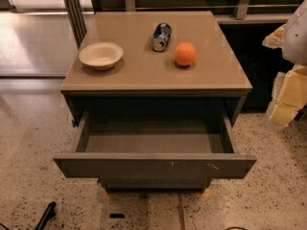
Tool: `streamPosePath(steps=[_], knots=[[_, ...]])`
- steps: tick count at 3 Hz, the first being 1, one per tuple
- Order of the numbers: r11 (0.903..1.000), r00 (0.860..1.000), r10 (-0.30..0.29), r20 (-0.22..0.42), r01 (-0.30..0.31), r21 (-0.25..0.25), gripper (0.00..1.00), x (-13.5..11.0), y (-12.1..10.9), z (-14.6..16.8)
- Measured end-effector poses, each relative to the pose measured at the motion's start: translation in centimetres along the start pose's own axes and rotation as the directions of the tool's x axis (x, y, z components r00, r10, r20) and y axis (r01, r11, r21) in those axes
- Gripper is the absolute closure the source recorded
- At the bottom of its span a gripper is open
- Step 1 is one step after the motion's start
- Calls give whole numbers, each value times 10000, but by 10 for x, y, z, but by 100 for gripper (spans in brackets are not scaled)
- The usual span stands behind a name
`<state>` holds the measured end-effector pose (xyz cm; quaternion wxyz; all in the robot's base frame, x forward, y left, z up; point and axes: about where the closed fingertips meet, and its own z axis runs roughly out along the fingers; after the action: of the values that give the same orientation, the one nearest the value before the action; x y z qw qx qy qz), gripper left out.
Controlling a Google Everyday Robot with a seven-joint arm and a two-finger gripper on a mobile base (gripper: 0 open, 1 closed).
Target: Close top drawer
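The top drawer (153, 166) is pulled far out of the grey-brown cabinet. Its wide flat front panel faces me and has small pale scratch marks right of centre. Its shallow grey inside (153, 140) holds nothing. My gripper (285, 102) shows as pale yellow and white parts at the right edge of the view. It is to the right of the cabinet, above the floor and apart from the drawer. It touches nothing that I can see.
On the cabinet top (144, 75) stand a cream bowl (100, 55), a can lying on its side (161, 36) and an orange (185, 54). A narrower drawer front (153, 182) sits below. A black object (47, 214) lies on the speckled floor at bottom left.
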<state>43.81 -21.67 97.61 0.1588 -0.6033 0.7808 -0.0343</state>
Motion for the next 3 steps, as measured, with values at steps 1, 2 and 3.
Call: streamPosePath(steps=[1,2,3], knots=[[10000,10000,0,0,0,0,0,0,0,0],[9989,9974,403,593,-415,202,0,2,3,11],[9831,9643,1826,1918,-1818,-216,0,12,35,50]])
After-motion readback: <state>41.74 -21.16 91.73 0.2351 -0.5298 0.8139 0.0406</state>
